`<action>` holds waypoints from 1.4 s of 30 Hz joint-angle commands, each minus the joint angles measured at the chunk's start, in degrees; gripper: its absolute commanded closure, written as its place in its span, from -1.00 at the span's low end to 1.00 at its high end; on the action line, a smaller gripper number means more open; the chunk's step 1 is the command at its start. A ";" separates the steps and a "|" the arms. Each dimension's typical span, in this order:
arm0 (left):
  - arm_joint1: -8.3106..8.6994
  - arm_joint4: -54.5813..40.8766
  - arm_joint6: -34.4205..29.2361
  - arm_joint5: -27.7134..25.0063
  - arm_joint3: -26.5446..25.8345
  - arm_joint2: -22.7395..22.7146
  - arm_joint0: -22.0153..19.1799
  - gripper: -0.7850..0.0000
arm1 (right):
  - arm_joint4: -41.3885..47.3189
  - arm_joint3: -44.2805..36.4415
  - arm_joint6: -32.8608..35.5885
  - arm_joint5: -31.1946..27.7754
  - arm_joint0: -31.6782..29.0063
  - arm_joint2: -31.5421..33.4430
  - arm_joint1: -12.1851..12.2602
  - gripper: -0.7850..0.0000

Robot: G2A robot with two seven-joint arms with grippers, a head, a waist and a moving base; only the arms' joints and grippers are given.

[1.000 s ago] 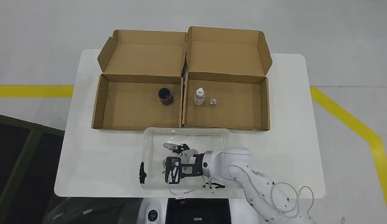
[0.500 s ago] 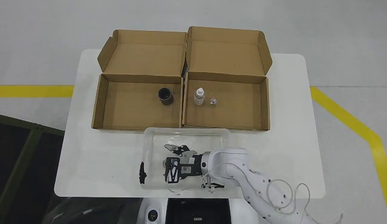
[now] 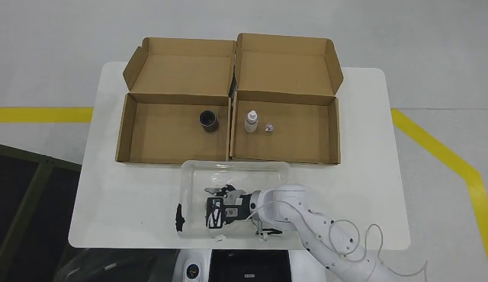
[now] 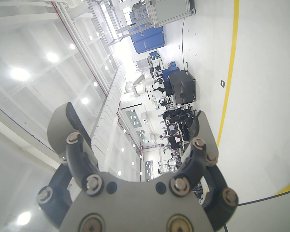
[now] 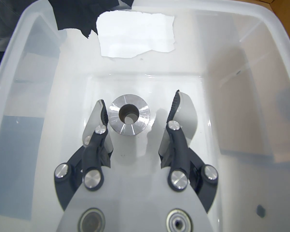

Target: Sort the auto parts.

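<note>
A shiny metal bushing with a centre hole stands on the floor of a clear plastic bin. My right gripper is open down inside the bin, its fingers either side of the bushing; one finger nearly touches it, the other stands well clear. From above, the right gripper sits in the bin at the table's front. My left gripper is open and holds nothing, pointing away from the table into the hall. A dark cylinder lies in the left cardboard box. A small white bottle and a tiny part lie in the right box.
Black tape and a white paper label stick to the bin's left wall. Both boxes have their lids folded back. Bare table lies left and right of the bin.
The right gripper has slid a little further left and deeper into the bin. The parts in the boxes have not moved.
</note>
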 commanded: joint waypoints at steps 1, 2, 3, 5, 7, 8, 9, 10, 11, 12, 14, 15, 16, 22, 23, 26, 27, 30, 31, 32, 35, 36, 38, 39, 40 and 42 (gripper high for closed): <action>0.00 0.00 0.00 0.00 0.00 0.00 0.00 -1.00 | 0.03 0.30 -0.04 0.12 0.23 -0.33 -0.07 0.04; 0.00 0.00 0.00 0.00 0.00 0.00 0.00 -1.00 | 0.00 0.47 -0.04 0.18 0.34 -0.47 -0.10 0.10; 0.00 0.00 0.00 0.00 0.00 0.00 0.00 -1.00 | 0.06 0.68 -0.07 0.26 0.42 -0.59 -0.13 0.16; 0.00 0.00 0.00 0.00 0.00 0.00 0.00 -1.00 | 0.23 1.05 -0.22 0.29 0.63 -0.79 -0.18 0.25; 0.00 0.00 0.00 0.00 0.00 0.00 0.00 -1.00 | 0.38 1.27 -0.33 0.32 0.80 -0.83 -0.19 0.54; 0.00 0.00 0.00 0.00 0.00 0.00 0.00 -1.00 | 0.62 1.25 -0.48 0.20 0.86 -0.82 -0.19 0.91; 0.00 0.00 0.00 0.00 0.00 0.00 0.00 -1.00 | 0.81 1.10 -0.58 -0.02 0.96 -0.76 -0.17 1.00; 0.00 0.00 0.00 0.00 0.00 0.00 0.00 -1.00 | 0.96 0.86 -0.62 -0.24 1.06 -0.64 -0.13 1.00; 0.00 0.00 0.00 0.00 0.00 0.00 0.00 -1.00 | 1.28 0.51 -0.85 -0.39 1.07 -0.46 -0.09 1.00; 0.00 0.00 0.00 0.00 0.00 0.00 0.00 -1.00 | 1.55 0.18 -1.06 -0.48 1.02 -0.26 -0.02 1.00; 0.00 0.00 0.00 0.00 0.00 0.00 0.00 -1.00 | 2.18 -0.65 -1.49 -0.63 0.87 0.20 0.11 1.00; 0.00 0.00 0.00 0.00 0.00 0.00 0.00 -1.00 | 2.46 -1.07 -1.68 -0.68 0.81 0.50 0.18 1.00; 0.00 0.00 0.00 0.00 0.00 0.00 0.00 -1.00 | 2.66 -1.59 -1.83 -0.68 0.75 0.83 0.27 1.00; 0.00 0.00 0.00 0.00 0.00 0.00 0.00 -1.00 | 3.92 -4.69 -3.41 -0.44 -0.01 3.22 0.91 1.00; 0.00 0.00 0.00 0.00 0.00 0.00 0.00 -1.00 | 4.13 -5.27 -3.77 -0.32 -0.15 3.68 1.02 1.00; 0.00 0.00 0.00 0.00 0.00 0.00 0.00 -1.00 | 4.51 -6.99 -4.67 0.06 -0.55 4.96 1.34 1.00; 0.00 0.00 0.00 0.00 0.00 0.00 0.00 -1.00 | 4.99 -7.55 -5.24 0.22 -0.77 5.40 1.43 1.00; 0.00 0.00 0.00 0.00 0.00 0.00 0.00 -1.00 | 5.33 -9.09 -6.33 0.97 -1.02 6.75 1.70 1.00; 0.00 0.00 0.00 0.00 0.00 0.00 0.00 -1.00 | 4.90 -9.69 -6.75 1.51 -1.01 7.18 1.78 1.00; 0.00 0.00 0.00 0.00 0.00 0.00 0.00 -1.00 | 4.42 -10.32 -7.19 1.98 -1.07 7.51 1.86 1.00; 0.00 0.00 0.00 0.00 0.00 0.00 0.00 -1.00 | 3.78 -11.72 -9.30 2.65 -1.35 8.28 2.08 1.00; 0.00 0.00 0.00 0.00 0.00 0.00 0.00 -1.00 | 3.62 -11.94 -9.87 2.74 -1.39 8.52 2.15 1.00; 0.00 0.00 0.00 0.00 0.00 0.00 0.00 -1.00 | 3.65 -12.68 -10.90 2.99 -1.45 8.85 2.24 1.00; 0.00 0.00 0.00 0.00 0.00 0.00 0.00 -1.00 | 3.67 -13.02 -11.19 3.25 -1.45 9.08 2.27 1.00; 0.00 0.00 0.00 0.00 0.00 0.00 0.00 -1.00 | 3.97 -13.31 -11.63 3.52 -1.48 9.36 2.30 1.00; 0.00 0.00 0.00 0.00 0.00 0.00 0.00 -1.00 | 4.29 -13.61 -12.36 3.90 -1.40 9.89 2.37 1.00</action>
